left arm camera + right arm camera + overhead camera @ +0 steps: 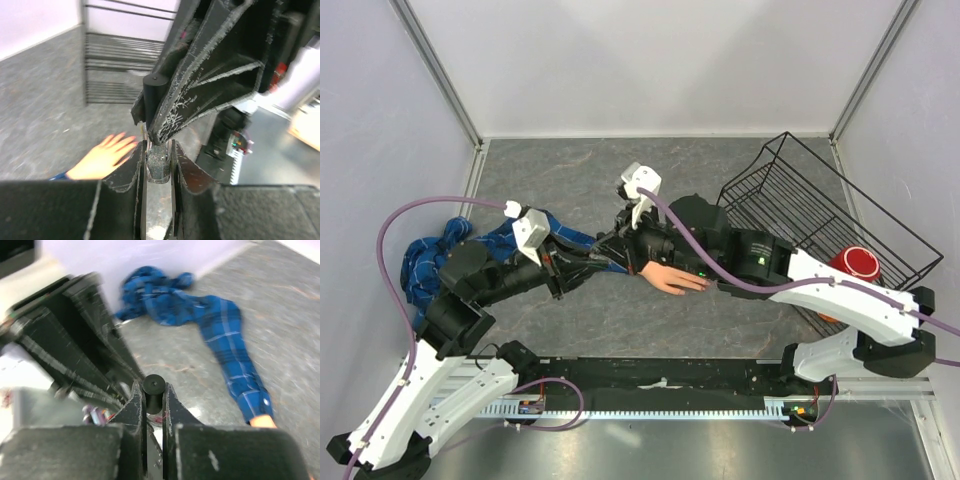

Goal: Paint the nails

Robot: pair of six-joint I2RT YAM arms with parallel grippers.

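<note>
The pale peach mannequin hand (672,278) lies palm down on the grey table, at the end of a blue plaid sleeve (432,256). Its nails are too small to make out; the fingertips show blurred in the left wrist view (119,140). My left gripper (608,260) is shut on a small dark bottle (159,164). My right gripper (623,243) meets it from the other side, shut on the black cylindrical cap (153,390) just above the bottle; the cap also shows in the left wrist view (152,95). Both grippers hover over the hand's wrist. The sleeve shows in the right wrist view (225,335).
A black wire basket (820,215) lies tipped at the right, with a red cup (857,265) by its lower edge. The sleeve's bunched cloth lies at the far left near the wall. White walls close in the table on three sides.
</note>
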